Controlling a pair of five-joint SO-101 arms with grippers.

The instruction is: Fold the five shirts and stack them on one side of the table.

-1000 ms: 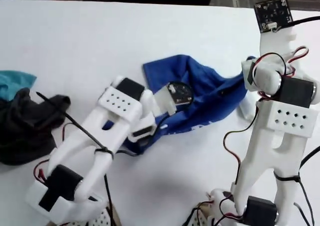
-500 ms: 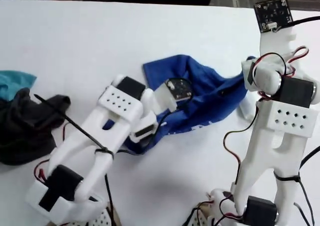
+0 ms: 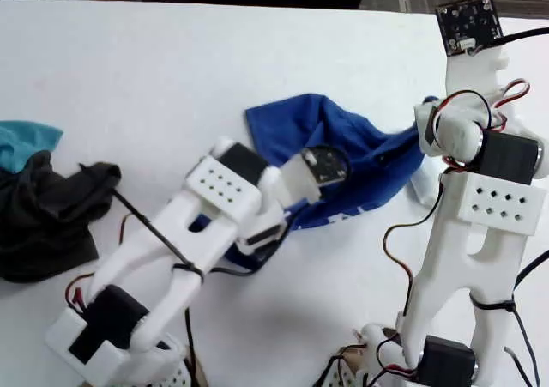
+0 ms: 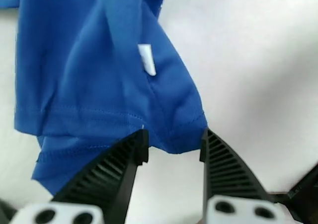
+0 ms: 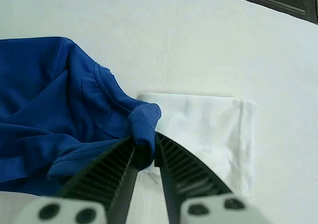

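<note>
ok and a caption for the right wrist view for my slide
Right hand pinching a fold of the blue shirt at the edge of a folded white garment on the table

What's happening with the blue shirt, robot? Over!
Left end effector open around hem of blue shirt. Right end effector shut on its edge. White folded cloth beside it; dark clothes piled well aside.

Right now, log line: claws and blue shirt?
left claw: open, straddling blue shirt hem | right claw: shut on blue shirt | white cloth: folded, by right claw
</note>
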